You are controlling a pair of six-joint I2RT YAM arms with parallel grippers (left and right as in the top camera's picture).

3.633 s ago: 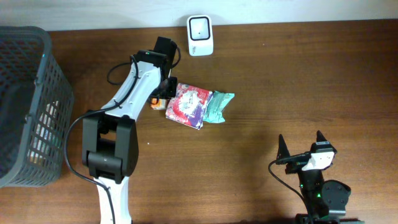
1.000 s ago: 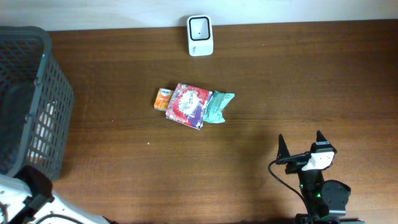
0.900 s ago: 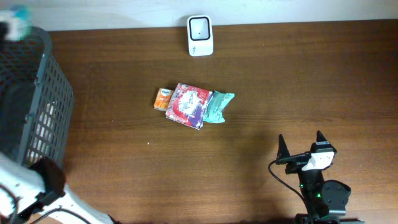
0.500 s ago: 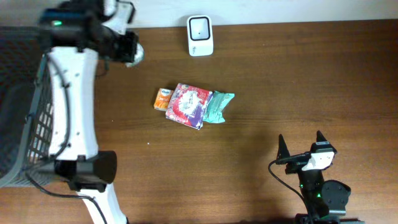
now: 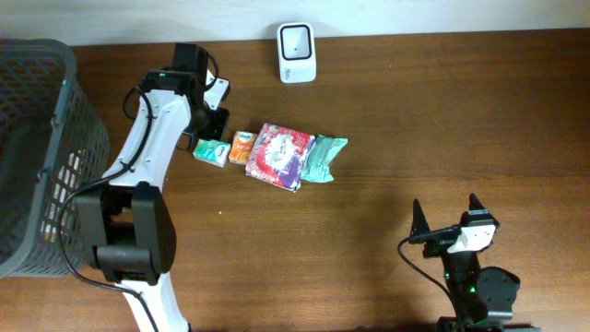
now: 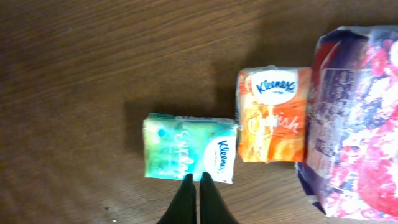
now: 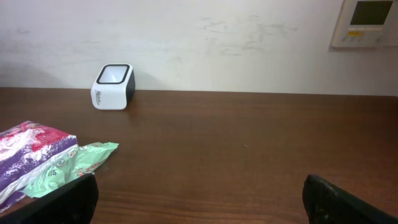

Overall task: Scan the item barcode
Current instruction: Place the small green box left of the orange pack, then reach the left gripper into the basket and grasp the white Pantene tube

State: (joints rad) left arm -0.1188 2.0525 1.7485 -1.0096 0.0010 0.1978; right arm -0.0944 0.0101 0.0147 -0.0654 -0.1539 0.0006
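Newly down since half-second back: teal tissue pack [image 6: 189, 155], centre-left of overhead view, just left of orange pack [image 6: 273, 115]. Right gripper [image 5: 445, 205] lower right, jaws spread wide, empty. Left gripper [image 6: 199, 178] clenched, empty, tips at teal pack's lower edge in wrist view. Scanner [image 5: 297, 40] top centre, well apart.

The table [image 5: 415, 129] is dark brown wood with a visible grain. A white scanner [image 5: 297, 53] stands at its far edge, against the wall. A grey mesh basket [image 5: 37, 148] occupies the left end. Near the middle, four items lie flat in a row. From the left, a teal tissue pack [image 5: 211, 152] lies just beside an orange tissue pack [image 5: 241, 148]. The orange pack touches a larger red-and-purple packet [image 5: 278, 156], and a crumpled green packet [image 5: 324, 158] lies against that packet's right side.
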